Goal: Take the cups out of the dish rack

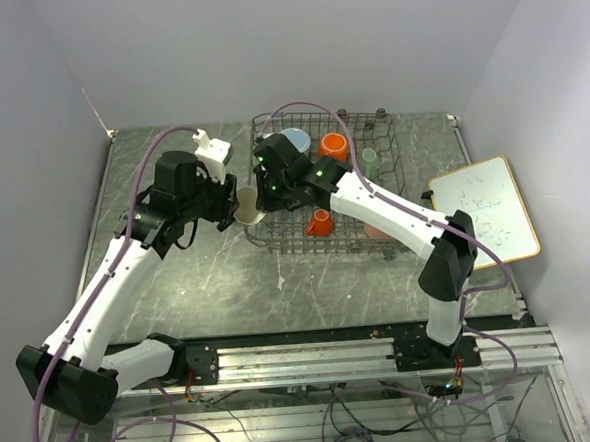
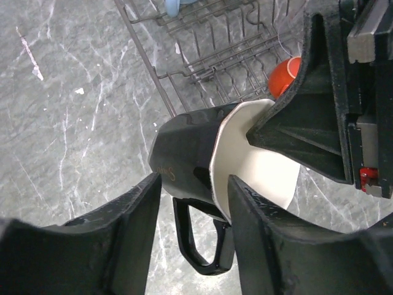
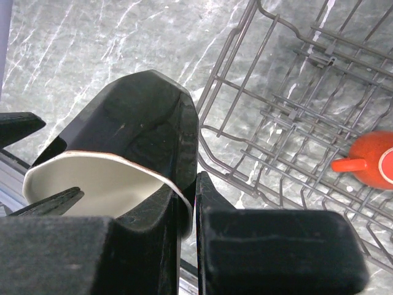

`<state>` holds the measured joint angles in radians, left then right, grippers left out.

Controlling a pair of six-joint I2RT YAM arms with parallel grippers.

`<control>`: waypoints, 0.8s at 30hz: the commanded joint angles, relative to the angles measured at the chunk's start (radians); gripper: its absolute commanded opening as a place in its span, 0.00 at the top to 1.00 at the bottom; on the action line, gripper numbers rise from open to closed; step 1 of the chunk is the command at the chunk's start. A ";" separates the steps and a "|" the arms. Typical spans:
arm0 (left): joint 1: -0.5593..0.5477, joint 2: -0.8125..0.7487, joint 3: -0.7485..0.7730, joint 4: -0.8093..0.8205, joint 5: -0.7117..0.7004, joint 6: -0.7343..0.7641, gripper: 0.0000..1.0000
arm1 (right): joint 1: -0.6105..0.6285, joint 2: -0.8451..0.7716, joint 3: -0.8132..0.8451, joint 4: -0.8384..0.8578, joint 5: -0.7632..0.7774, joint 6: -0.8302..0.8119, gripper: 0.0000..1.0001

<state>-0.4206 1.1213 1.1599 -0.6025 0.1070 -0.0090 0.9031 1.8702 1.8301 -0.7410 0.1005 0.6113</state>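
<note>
The black mug (image 1: 249,206) with a white inside hangs just outside the left wall of the dish rack (image 1: 381,126). My right gripper (image 1: 264,198) is shut on its rim (image 3: 184,203), one finger inside. My left gripper (image 2: 196,227) is open, its fingers (image 2: 123,233) on either side of the mug's wall at the handle. In the rack are a light blue mug (image 1: 295,139), an orange mug (image 1: 333,145), a pale green cup (image 1: 369,156) and a tiny orange cup (image 1: 319,222), which also shows in the right wrist view (image 3: 374,163).
A white board with a wooden frame (image 1: 485,209) lies to the right of the rack. A white plastic piece (image 1: 211,151) is fixed to the left arm's wrist. Grey marble table (image 1: 228,275) lies left of and in front of the rack.
</note>
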 commanded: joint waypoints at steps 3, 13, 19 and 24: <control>-0.003 0.045 0.002 -0.008 -0.100 0.007 0.51 | 0.015 0.002 0.093 0.037 -0.029 0.039 1.00; -0.003 0.069 -0.033 -0.009 -0.172 0.036 0.55 | 0.014 0.010 0.110 0.087 -0.161 0.083 1.00; -0.003 0.081 -0.067 0.002 -0.232 0.080 0.74 | 0.013 0.033 0.117 0.110 -0.238 0.117 1.00; -0.002 0.081 -0.085 0.010 -0.289 0.110 0.93 | 0.004 0.039 0.113 0.137 -0.304 0.136 1.00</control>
<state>-0.4347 1.1942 1.1004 -0.5804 -0.0971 0.0463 0.9100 1.9594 1.8736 -0.7254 -0.0368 0.7383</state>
